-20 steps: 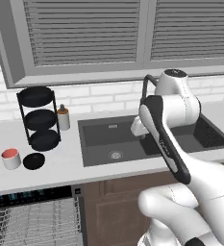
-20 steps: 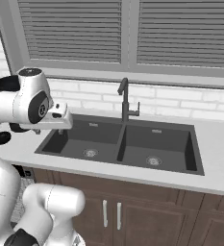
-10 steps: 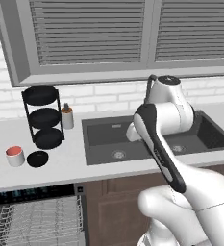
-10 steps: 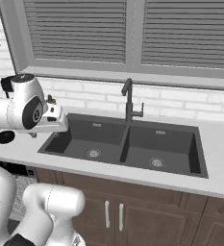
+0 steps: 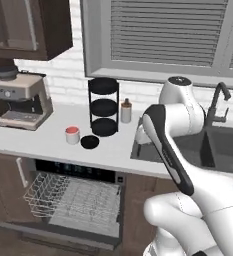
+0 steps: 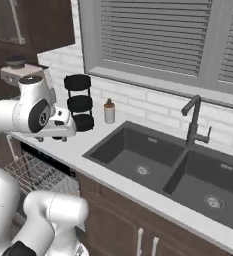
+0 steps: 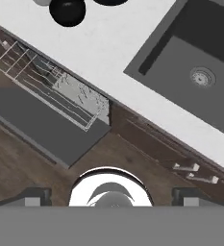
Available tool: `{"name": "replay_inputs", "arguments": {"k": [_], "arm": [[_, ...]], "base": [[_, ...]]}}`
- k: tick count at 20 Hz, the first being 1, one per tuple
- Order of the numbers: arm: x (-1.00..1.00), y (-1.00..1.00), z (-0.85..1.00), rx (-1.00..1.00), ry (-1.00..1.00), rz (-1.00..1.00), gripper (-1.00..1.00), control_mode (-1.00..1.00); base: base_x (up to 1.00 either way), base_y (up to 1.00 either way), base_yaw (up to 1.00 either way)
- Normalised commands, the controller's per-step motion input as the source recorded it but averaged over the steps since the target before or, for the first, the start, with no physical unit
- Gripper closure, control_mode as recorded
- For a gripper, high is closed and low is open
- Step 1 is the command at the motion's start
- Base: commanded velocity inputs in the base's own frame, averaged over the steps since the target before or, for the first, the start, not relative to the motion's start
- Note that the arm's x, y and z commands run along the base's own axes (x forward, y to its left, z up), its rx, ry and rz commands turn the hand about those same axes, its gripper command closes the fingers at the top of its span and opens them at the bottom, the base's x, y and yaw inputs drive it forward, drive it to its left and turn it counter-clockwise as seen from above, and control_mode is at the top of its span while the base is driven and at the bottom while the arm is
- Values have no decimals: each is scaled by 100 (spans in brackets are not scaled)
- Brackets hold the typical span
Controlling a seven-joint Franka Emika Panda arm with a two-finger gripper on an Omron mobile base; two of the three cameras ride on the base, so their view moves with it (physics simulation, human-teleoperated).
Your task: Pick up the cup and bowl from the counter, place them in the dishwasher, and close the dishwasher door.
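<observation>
Two task pieces sit together on the long pale counter (image 5: 48, 142): the short white cup with salmon-red inside (image 5: 72, 135) and the shallow black bowl (image 5: 90, 142), just beside the three-tier black stand (image 5: 104, 106). Below, the flat dark grey dishwasher door (image 5: 83, 222) lies dropped open with the silvery wire rack (image 5: 68, 192) pulled out. The tool (image 6: 58, 138) is open and holding nothing.

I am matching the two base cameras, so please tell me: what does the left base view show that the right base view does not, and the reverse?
Left base view alone: the small white cup with salmon-red inside and the shallow black bowl, side by side on the pale counter.

Right base view alone: both dark grey sink basins clear of the arm.

Both: the black three-tier stand, the open dishwasher's silvery wire rack, the dark faucet.
</observation>
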Motion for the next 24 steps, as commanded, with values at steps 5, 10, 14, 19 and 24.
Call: {"name": "replay_inputs", "arguments": {"k": [5, 10, 14, 19, 24], "arm": [[0, 0, 0, 0, 0, 0, -100, 100], [0, 0, 0, 0, 0, 0, -100, 100], [0, 0, 0, 0, 0, 0, -100, 100], [0, 0, 0, 0, 0, 0, -100, 100], [0, 0, 0, 0, 0, 0, -100, 100]], "base": [[0, -21, 90], [-28, -60, 77], [26, -69, 39], [75, -35, 32], [19, -56, 26]]}}
